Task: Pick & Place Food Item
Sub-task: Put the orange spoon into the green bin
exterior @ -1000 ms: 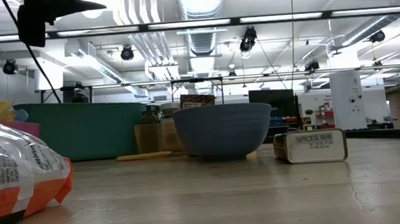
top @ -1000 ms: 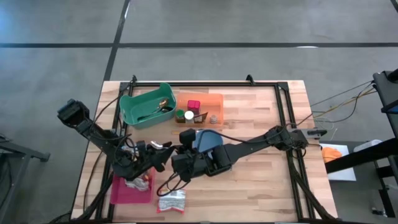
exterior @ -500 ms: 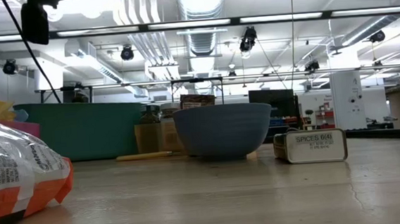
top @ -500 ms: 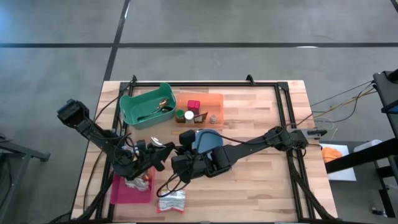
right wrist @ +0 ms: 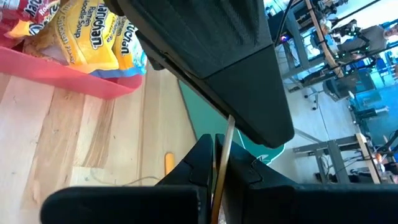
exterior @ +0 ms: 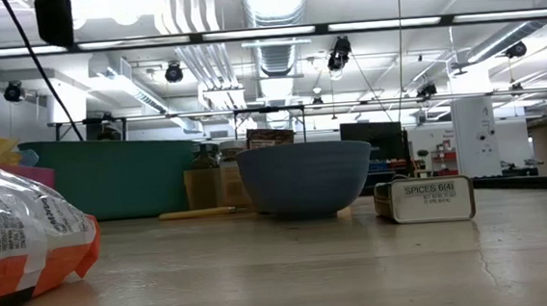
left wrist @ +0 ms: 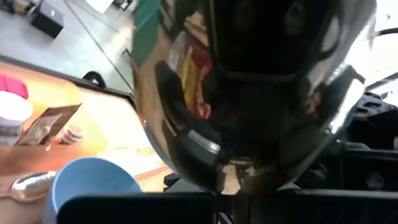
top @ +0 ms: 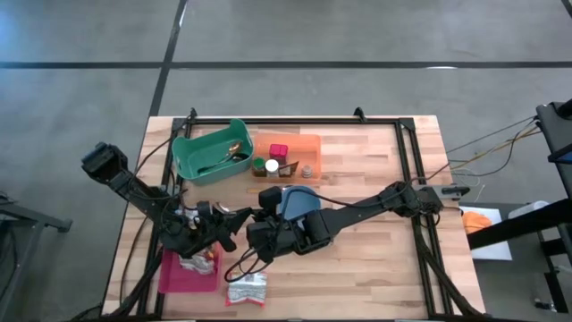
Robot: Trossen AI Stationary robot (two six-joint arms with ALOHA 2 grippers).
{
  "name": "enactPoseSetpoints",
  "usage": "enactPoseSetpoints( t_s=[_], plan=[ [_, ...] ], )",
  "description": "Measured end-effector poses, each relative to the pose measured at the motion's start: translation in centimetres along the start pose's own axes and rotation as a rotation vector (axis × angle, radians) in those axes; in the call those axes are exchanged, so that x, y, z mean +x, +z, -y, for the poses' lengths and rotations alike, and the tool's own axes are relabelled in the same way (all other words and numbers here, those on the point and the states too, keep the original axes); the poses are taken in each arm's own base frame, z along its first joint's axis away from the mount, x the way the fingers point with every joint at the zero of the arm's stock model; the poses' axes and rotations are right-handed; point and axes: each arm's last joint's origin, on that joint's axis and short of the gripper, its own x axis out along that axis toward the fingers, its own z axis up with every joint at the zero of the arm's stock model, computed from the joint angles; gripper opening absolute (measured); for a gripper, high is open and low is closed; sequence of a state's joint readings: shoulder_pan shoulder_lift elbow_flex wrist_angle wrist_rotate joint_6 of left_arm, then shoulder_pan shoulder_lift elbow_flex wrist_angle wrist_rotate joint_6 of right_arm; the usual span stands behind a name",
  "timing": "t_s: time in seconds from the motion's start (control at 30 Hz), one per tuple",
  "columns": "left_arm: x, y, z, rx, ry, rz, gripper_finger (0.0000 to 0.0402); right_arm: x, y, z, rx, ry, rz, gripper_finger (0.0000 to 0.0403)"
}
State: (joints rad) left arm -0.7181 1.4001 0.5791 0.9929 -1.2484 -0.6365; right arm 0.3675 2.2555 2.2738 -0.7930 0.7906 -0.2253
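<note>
High view: claws (top: pixel 239 221) apparently sharing spoon (left wrist: pixel 249 93).

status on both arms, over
Right tool shut on spoon handle. Left tool shut by spoon head. Noodle packet lies in pink tray.

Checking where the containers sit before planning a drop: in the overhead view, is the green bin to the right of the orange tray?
No, the green bin sits left of the orange tray, with its edge against the tray's left side.

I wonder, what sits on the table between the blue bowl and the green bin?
In the high view, a thin wooden stick lies between the blue bowl and the green bin.
</note>
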Motion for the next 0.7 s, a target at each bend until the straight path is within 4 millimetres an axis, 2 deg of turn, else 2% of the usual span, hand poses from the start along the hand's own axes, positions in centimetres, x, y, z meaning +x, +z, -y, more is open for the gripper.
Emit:
enactPoseSetpoints(
  t_s=[0.37, 0.47, 0.7],
  plan=[
    [0.0, 0.1, 0.2, 0.162, -0.054, -0.024, 0.0002, 0.0, -0.1, 0.0, 0.119, 0.015, -0.008, 0.0016],
    [0.0, 0.3, 0.2, 0.223, -0.057, -0.024, 0.0001, 0.0, -0.2, 0.2, 0.148, 0.017, -0.014, 0.0049],
    [-0.4, 2.0, 0.1, 0.317, -0.047, -0.045, 0.0001, -0.2, -0.2, 0.2, 0.118, 0.012, -0.018, 0.0158]
  ],
)
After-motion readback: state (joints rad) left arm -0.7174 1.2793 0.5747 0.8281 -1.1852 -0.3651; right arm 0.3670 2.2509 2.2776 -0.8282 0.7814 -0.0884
